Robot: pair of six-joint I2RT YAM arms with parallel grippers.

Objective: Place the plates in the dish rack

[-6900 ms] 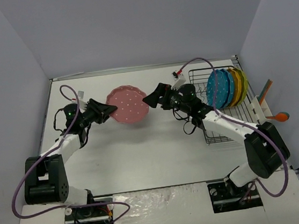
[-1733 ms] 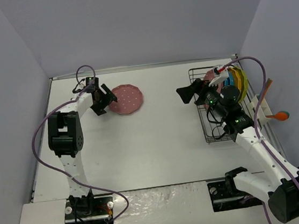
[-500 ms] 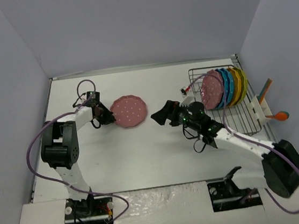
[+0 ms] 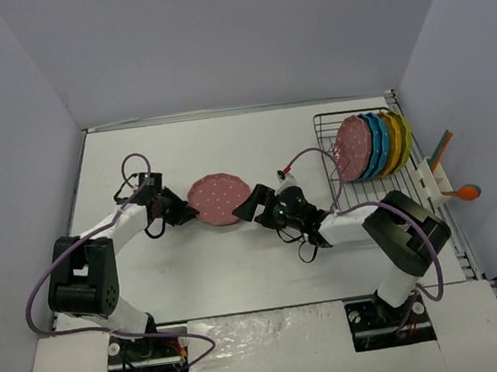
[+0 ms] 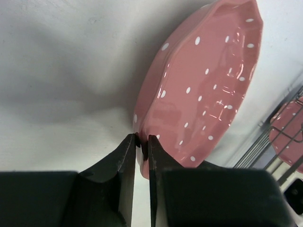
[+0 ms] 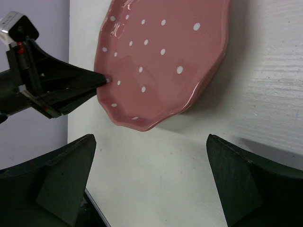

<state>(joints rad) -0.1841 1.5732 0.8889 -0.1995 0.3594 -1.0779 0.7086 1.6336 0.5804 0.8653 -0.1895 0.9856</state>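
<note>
At frame centre, the left fingers [image 5: 124, 165] are pinching the scalloped rim of a white-dotted pink plate [image 5: 203, 90], which is tilting over the white counter [image 4: 239, 259]. The right fingers [image 6: 66, 175] are standing wide beside its opposite edge. At upper right, the black wire dish rack [image 4: 394, 201] is holding upright pink, blue, orange and yellow-green plates [image 4: 371, 145].

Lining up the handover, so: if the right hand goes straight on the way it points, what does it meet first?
The right hand would most likely meet the pink plate first, its near rim just ahead of the open jaws; the left hand pinches the far rim. Depth is unclear.
</note>
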